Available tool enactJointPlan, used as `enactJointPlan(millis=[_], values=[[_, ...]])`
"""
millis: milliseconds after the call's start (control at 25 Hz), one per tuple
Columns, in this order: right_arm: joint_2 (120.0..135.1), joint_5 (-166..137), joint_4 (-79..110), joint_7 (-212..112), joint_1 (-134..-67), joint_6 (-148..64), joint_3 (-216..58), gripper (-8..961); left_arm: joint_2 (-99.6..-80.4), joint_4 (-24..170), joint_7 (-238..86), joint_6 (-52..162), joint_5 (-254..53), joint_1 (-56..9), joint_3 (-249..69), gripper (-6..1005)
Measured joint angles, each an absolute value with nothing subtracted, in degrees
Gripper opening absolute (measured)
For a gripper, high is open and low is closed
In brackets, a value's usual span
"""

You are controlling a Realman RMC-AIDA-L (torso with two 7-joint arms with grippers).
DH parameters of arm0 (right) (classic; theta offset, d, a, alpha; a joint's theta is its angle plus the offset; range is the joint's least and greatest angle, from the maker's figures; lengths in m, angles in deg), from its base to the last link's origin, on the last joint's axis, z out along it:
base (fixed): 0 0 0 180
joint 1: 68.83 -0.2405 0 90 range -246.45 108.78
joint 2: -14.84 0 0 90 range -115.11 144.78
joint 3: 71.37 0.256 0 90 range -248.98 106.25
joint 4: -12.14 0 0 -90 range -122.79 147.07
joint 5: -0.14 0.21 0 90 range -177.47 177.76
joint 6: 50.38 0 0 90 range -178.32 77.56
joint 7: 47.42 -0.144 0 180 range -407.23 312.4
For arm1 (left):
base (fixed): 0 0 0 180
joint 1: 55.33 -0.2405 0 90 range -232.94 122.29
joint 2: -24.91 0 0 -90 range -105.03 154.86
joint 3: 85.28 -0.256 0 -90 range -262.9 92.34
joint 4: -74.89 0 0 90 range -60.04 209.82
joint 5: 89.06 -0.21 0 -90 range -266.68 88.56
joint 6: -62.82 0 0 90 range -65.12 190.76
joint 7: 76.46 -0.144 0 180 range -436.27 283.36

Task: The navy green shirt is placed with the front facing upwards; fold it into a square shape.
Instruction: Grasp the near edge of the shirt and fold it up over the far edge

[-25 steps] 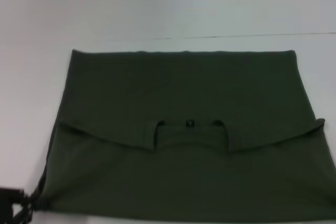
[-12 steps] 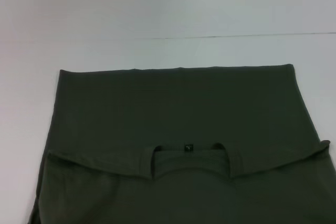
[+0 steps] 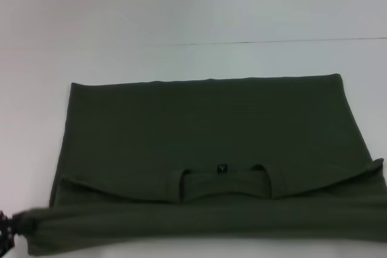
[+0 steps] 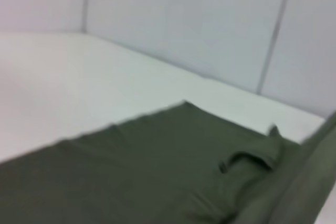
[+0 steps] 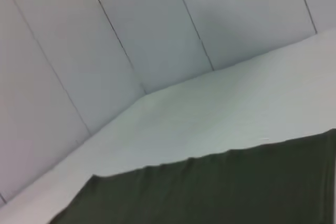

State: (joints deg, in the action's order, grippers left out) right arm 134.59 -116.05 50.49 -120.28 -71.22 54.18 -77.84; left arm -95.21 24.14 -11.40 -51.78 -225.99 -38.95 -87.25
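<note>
On the worktop (image 3: 181, 22), a smooth pale matte surface, the olive green shirt (image 3: 205, 131) lies spread across the middle and near portion of the head view. Its far edge runs straight and parallel to the wall seam. The near portion is gathered into a long rolled band (image 3: 199, 225) raised off the surface, judged to be a lifted edge carried for a fold toward a square outline. The fabric is dull, soft knit cotton in dark olive, with few creases. The neckline (image 3: 225, 179) forms a curved ribbed opening facing the robot, with a small dark neck label (image 3: 222, 168) at its centre. The left tool (image 3: 6, 234) appears at the band's left end, clamped on the cloth. The right tool is out of sight.
</note>
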Motion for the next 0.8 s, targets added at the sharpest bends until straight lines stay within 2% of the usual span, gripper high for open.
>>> enactJointPlan(millis=[400, 640, 800], values=[[134.08, -117.5, 64.0, -142.6, -81.4, 55.2, -78.4, 56, -95.32, 26.1, -6.2, -47.7, -222.0, -35.7, -86.4, 49], [131.93, -122.5, 66.6, -153.3, -87.9, 54.3, -80.2, 56, -96.25, 26.3, -2.9, -43.7, -219.3, -32.9, -86.5, 50], [131.25, -124.0, 66.8, -156.0, -91.3, 51.3, -80.7, 56, -96.72, 26.8, -0.2, -39.7, -218.6, -30.4, -86.6, 50]])
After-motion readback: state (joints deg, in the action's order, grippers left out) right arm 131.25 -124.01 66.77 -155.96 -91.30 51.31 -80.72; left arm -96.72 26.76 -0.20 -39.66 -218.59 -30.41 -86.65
